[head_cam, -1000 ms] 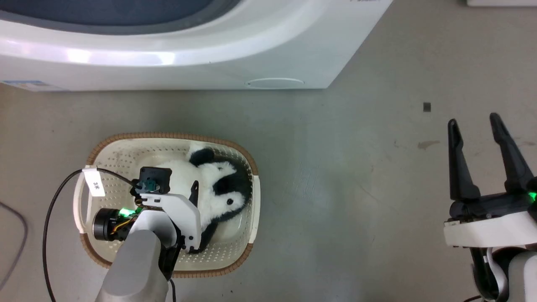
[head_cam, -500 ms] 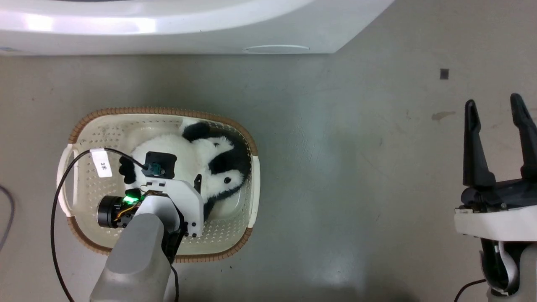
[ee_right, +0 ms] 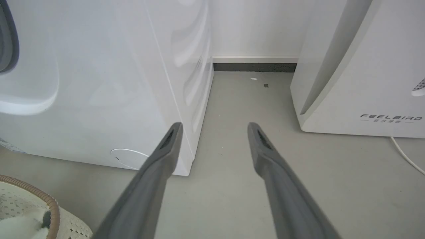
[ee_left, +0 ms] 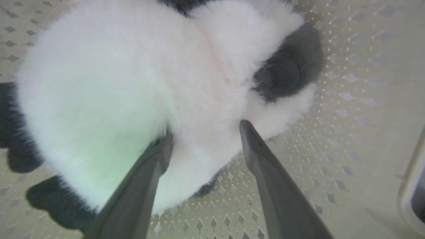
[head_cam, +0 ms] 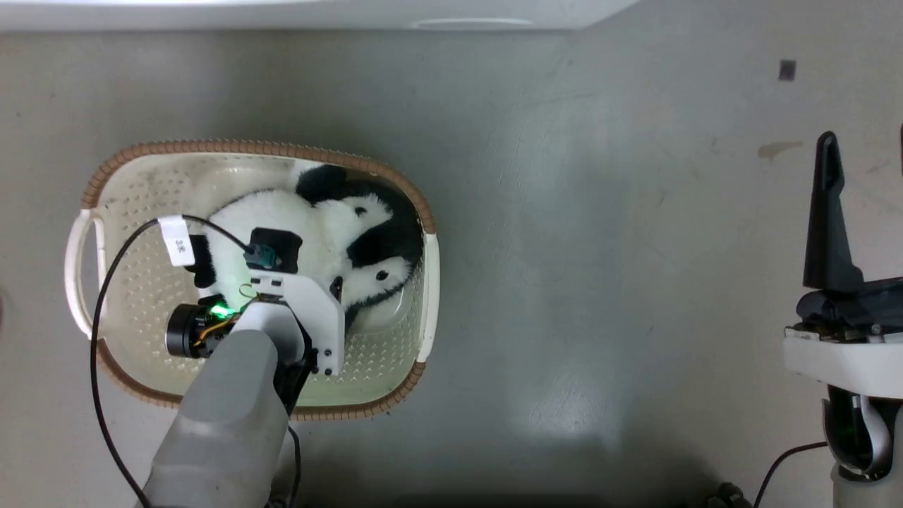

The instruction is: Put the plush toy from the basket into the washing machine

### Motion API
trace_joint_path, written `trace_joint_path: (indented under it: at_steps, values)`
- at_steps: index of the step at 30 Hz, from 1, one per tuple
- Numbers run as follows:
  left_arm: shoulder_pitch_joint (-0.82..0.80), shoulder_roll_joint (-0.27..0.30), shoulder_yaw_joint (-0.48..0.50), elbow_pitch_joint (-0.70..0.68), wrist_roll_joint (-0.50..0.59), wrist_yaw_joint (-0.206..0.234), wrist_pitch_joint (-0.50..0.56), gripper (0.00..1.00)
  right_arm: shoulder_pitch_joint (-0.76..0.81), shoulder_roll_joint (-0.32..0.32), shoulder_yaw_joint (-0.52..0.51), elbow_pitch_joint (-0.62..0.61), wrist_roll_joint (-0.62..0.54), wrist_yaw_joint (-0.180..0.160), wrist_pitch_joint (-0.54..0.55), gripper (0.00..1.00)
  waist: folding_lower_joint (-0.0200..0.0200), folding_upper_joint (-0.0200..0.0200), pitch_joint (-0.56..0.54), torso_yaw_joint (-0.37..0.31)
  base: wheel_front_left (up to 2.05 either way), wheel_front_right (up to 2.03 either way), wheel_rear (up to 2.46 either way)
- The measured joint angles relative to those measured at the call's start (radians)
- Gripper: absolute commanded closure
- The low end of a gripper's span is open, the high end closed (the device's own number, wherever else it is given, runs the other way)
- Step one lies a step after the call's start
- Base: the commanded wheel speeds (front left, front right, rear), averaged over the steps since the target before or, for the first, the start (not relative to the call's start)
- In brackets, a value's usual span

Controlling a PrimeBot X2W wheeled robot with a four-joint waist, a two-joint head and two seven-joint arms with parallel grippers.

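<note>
**Panda plush (head_cam: 303,219) in basket (head_cam: 247,146); washing machine (ee_right: 99,83) transfer pending.**
Left gripper (ee_left: 204,132) spread astride its fur; right gripper (ee_right: 214,124) spread, empty.

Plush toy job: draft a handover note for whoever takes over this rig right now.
Left gripper: open, down inside the basket, its fingers pressed into the white fur of the plush toy, one on each side.
Right gripper: open, empty, above the floor, pointing toward a corner of the washing machine.
Done: left gripper placed at the plush toy; no grip yet.
Left: close on the plush toy, lift it out, put it into the washing machine, release.
</note>
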Motion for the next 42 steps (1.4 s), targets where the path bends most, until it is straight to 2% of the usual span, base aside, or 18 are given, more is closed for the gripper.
trace_joint_path:
  at_steps: [16, 17, 18, 27, 35, 42]
  values:
    - [-0.117, 0.009, -0.061, 0.154, -0.037, -0.020, 0.000, 0.00, -0.048, 0.000, -0.020, -0.025, 0.019, 0.000, -0.036, 0.00, -0.0001, 0.0000, 0.121, -0.005, 0.00, 0.00, 0.00]
    - [-0.124, 0.010, -0.069, 0.163, -0.038, -0.028, 0.002, 0.73, -0.052, 0.000, -0.020, -0.025, 0.022, 0.000, -0.038, 0.00, -0.0001, 0.0000, 0.127, -0.006, 0.00, 0.00, 0.00]
    - [-0.130, 0.012, -0.074, 0.173, -0.042, -0.030, 0.003, 1.00, -0.056, 0.000, -0.020, -0.026, 0.025, 0.000, -0.040, 0.00, 0.0000, 0.0000, 0.134, -0.008, 0.00, 0.00, 0.00]
    - [-0.176, 0.020, -0.112, 0.253, -0.062, -0.055, -0.009, 1.00, -0.081, 0.000, -0.023, -0.030, 0.044, 0.000, -0.056, 0.00, 0.0000, 0.0000, 0.159, -0.015, 0.00, 0.00, 0.00]
    - [-0.142, 0.026, -0.129, 0.271, -0.067, -0.061, -0.073, 1.00, -0.083, 0.000, -0.009, 0.000, 0.054, 0.000, -0.058, 0.00, 0.0000, 0.0000, 0.069, -0.018, 0.00, 0.00, 0.00]
    - [-0.068, 0.030, -0.142, 0.272, -0.079, -0.068, -0.147, 1.00, -0.070, 0.000, 0.009, 0.056, 0.069, 0.000, -0.058, 0.00, 0.0000, 0.0000, -0.056, -0.017, 0.00, 0.00, 0.00]
